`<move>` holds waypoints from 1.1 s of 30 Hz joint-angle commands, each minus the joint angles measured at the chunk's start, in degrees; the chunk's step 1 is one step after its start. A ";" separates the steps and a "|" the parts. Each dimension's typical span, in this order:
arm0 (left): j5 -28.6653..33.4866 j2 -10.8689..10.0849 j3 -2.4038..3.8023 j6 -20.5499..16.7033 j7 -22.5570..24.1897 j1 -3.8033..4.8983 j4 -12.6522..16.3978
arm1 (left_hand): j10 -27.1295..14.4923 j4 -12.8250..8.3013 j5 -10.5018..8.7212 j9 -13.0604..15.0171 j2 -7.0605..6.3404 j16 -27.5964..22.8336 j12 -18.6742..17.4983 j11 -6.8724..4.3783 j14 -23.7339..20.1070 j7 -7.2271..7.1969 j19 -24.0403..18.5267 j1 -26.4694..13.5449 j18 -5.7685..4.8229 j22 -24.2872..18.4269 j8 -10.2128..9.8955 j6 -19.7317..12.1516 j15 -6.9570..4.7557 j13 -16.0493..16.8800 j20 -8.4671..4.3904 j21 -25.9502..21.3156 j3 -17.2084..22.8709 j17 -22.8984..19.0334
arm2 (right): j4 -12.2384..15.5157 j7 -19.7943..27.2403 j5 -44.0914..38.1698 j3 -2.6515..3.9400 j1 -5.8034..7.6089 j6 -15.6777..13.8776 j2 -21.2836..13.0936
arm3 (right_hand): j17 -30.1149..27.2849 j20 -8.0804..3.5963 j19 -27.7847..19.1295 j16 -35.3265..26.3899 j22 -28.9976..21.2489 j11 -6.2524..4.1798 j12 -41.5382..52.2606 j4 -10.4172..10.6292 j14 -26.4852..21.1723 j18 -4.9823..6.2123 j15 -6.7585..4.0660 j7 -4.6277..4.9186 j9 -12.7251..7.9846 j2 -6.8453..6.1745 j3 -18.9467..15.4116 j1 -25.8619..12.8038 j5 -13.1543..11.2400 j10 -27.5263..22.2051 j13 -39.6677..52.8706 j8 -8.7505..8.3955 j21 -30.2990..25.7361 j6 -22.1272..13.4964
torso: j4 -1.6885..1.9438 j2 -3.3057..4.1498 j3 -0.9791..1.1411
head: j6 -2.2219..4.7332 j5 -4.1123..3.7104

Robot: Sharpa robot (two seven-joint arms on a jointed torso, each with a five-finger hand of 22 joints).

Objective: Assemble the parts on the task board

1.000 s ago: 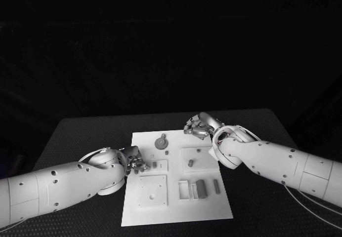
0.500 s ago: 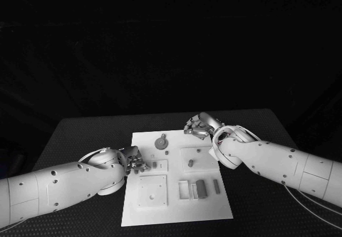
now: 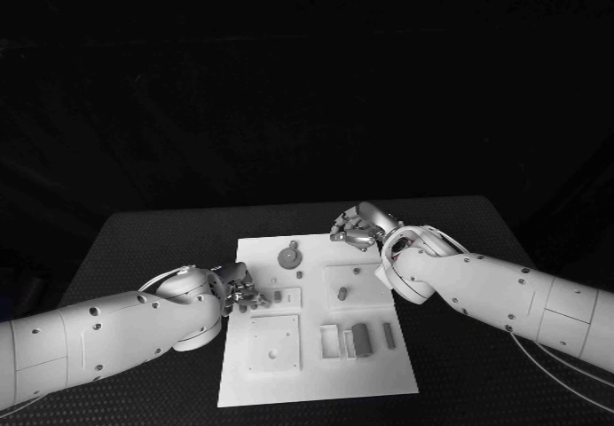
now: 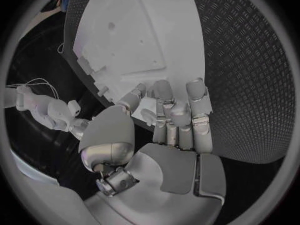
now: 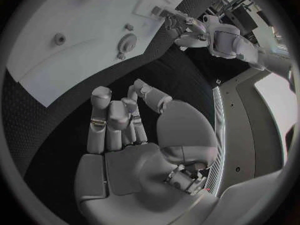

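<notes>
Black textured table under a dark, unlit room. White task board at centre, grey parts toward its 4 o'clock. Left hand at the board's 9 o'clock edge, fingers curled, grip undeterminable. Right hand at 1 o'clock, curled, empty.

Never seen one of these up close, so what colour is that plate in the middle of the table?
White: the task board, best seen in the head view.
</notes>
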 commanded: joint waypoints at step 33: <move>9.68 -2.11 0.70 -2.36 2.70 0.02 0.68 | -1.29 0.20 -0.22 -0.48 -1.65 -1.14 0.52 0.03 -0.65 0.36 -1.21 -3.40 0.87 0.86 0.21 -0.68 -0.35 -0.84 -0.63 -1.20 -5.77 0.67 | -0.10 0.16 -0.04 0.03 0.00 0.70 -0.17 | 0.00 -0.07 0.51 -0.32 1.01 0.11 -0.31 -0.12 0.16 1.67 -0.40 0.06 0.22 -0.57 0.24 0.01 0.24 0.31 -0.10 -0.03 -0.11 0.32 | 0.02 -0.02 0.00 | 0.35 -0.20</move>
